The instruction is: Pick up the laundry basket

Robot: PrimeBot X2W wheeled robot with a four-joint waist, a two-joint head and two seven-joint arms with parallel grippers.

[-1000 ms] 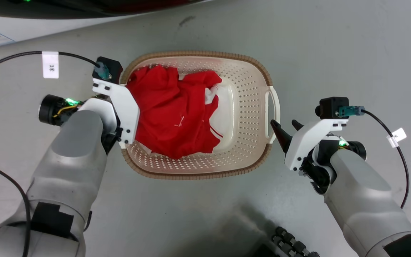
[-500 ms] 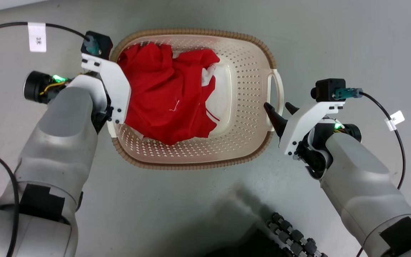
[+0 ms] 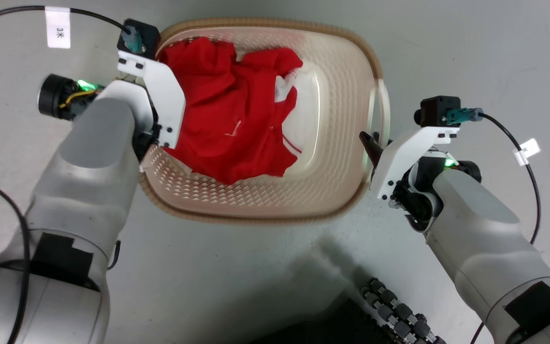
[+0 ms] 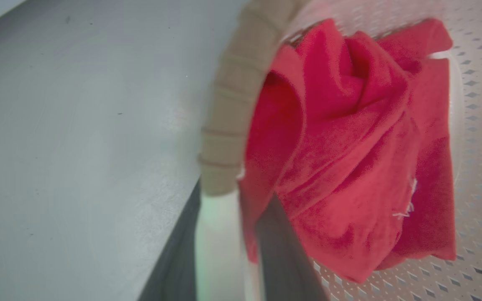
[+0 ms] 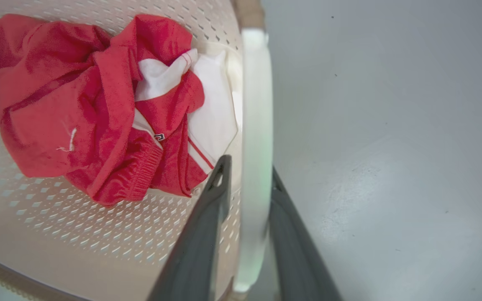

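Closing both grippers on the handles is the step in hand, by my reading. The laundry basket (image 3: pixel 256 217) sits between the two arms over the grey floor (image 3: pixel 470 48), well away from any floor edge in view. Its rim is blurred, so I cannot tell whether its base is clear of the floor.

The right gripper (image 5: pixel 247 175) is still closing around the white right-side handle (image 5: pixel 255 104), one dark finger inside the basket wall and one outside, with a gap between the inner finger and the plastic. In the left wrist view the left gripper (image 4: pixel 228 217) brackets the left handle (image 4: pixel 216 234) the same way. It looks to be still closing too, though the view is smeared and a fold of the red garment (image 3: pixel 232 124) lies just beside its inner finger.

The next move probably calls for both arms to rise together and level, so the basket does not tilt and spill the garment heaped toward its left side.

Open floor lies to the left, the right and beyond the basket. On the near side a dark ridged part (image 3: pixel 394 315) sits by the right forearm, and a black cable (image 3: pixel 518 138) trails from the right wrist, so straight up is the freest path.
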